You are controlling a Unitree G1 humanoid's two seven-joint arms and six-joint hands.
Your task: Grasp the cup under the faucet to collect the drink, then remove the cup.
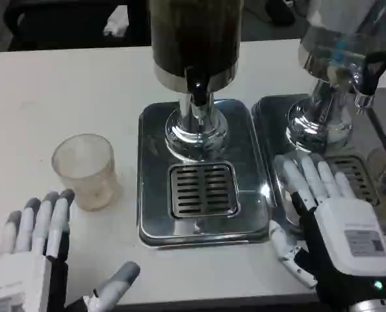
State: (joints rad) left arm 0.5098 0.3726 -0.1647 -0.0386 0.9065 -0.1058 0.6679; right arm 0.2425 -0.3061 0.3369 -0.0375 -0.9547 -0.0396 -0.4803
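Status: task barely begun, by my reading. The cup [84,170] stands upright on the white table [50,91], left of the drip tray [245,130] and well off the grate [202,189] under the faucet [197,88]. It looks empty.

My left hand [34,250] sits just below the cup, fingers spread, thumb out, gripping nothing, not touching it. My right hand [323,208] hovers flat and spread at the edge of the second dispenser's tray [274,107], also holding nothing.

Remaining: grasp cup, place under faucet, collect drink, withdraw cup.
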